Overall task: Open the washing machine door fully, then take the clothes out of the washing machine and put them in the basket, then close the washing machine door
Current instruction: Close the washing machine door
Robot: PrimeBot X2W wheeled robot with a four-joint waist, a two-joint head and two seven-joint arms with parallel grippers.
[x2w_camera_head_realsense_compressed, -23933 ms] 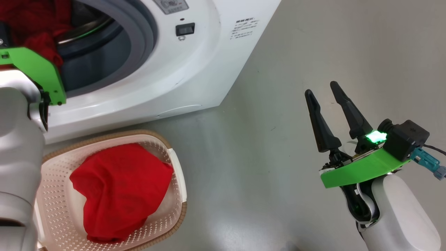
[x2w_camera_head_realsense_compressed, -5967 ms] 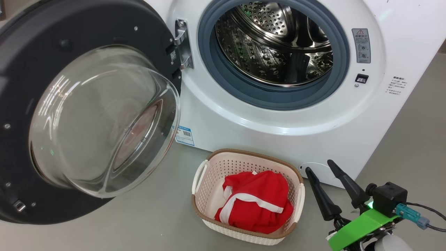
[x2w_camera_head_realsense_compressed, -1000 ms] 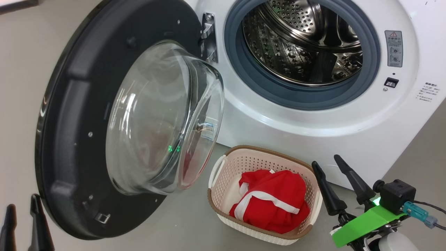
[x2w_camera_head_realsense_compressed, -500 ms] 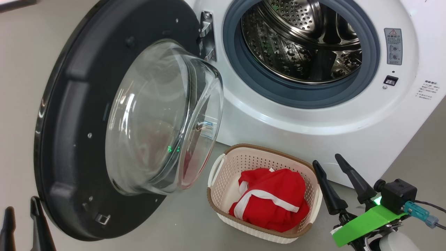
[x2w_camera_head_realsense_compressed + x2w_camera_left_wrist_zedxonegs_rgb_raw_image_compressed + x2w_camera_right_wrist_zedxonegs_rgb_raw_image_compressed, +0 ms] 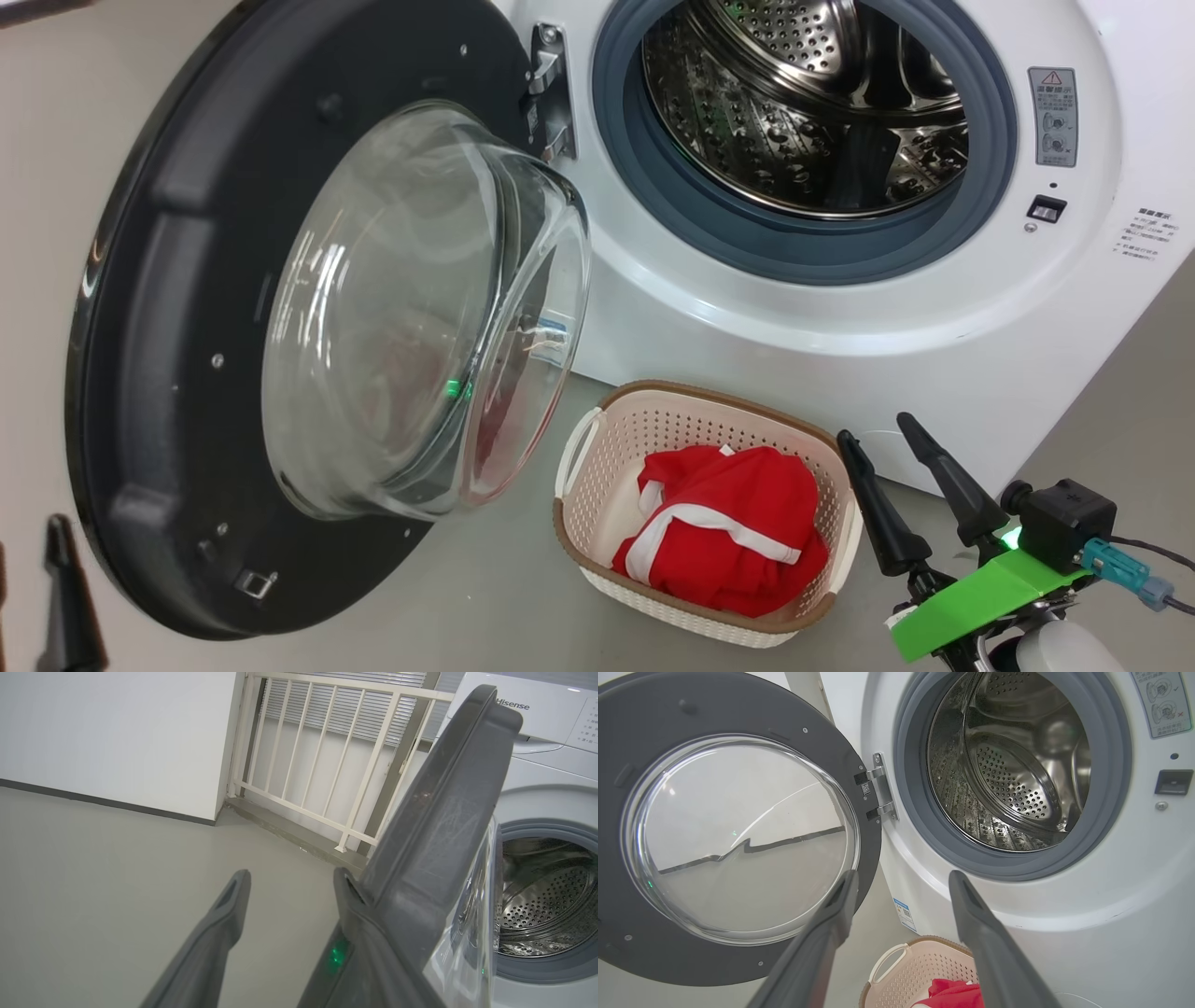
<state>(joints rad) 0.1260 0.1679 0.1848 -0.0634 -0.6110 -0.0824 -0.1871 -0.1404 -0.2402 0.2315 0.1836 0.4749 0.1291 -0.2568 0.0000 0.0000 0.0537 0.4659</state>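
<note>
The washing machine [image 5: 840, 317] stands with its steel drum [image 5: 803, 103] bare of clothes. Its door [image 5: 168, 280] hangs partly swung out on the left, glass bowl facing the opening. On the floor in front sits the basket [image 5: 719, 397], with the red clothes [image 5: 728, 532] in it. My right gripper [image 5: 878, 431] is open beside the basket's right end, holding nothing. My left gripper [image 5: 26, 537] is open at the lower left, outside the door. In the left wrist view, one of the left gripper's [image 5: 292, 879] fingers [image 5: 343, 891] lies at the door's outer rim [image 5: 444, 812]; whether they touch I cannot tell.
Grey floor [image 5: 485, 597] spreads around the basket and under the door. A white railing [image 5: 327, 765] and a white wall [image 5: 117, 732] stand beyond the door on its outer side. The right wrist view looks at the door [image 5: 626, 961], the gasket [image 5: 924, 826] and the basket [image 5: 915, 966].
The head view has shifted a little. My left gripper has slid toward the picture's left edge, leaving one finger in full sight. The right gripper, basket and clothes keep their places.
</note>
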